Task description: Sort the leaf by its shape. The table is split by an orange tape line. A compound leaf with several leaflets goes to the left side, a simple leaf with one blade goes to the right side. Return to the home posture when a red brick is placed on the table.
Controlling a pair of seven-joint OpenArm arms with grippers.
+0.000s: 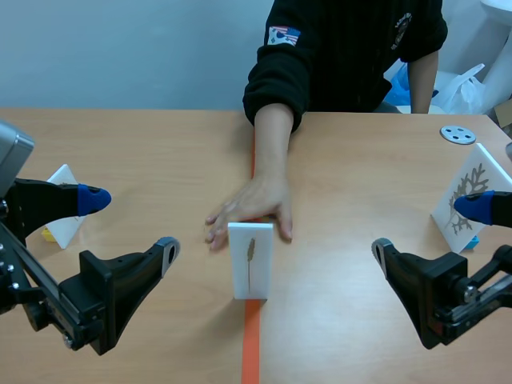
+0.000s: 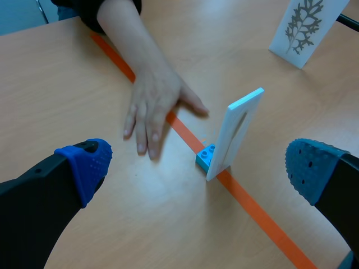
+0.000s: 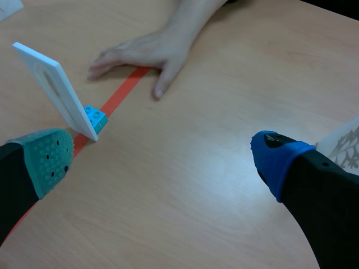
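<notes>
Unpicked mid-worktop: white upright single-leaf card (image 1: 250, 260); left tool (image 1: 131, 224), right tool (image 1: 425, 228) both released; next, probably grasp it, carry right

The left arm (image 1: 48, 296) comes in low from its own side and holds the left gripper (image 1: 130, 226) just over the worktop (image 1: 144, 152), with the two fingers spread wide and the blue pads (image 2: 90, 162) far from each other. The right arm (image 1: 468, 300) stays low on the opposite side in a mirrored pose. The right gripper (image 1: 428, 228) also has its fingers wide apart, with the grey-green pad (image 3: 47, 159) on one and the blue pad (image 3: 275, 157) on the other. Both grippers point toward the middle of the worktop.
</notes>
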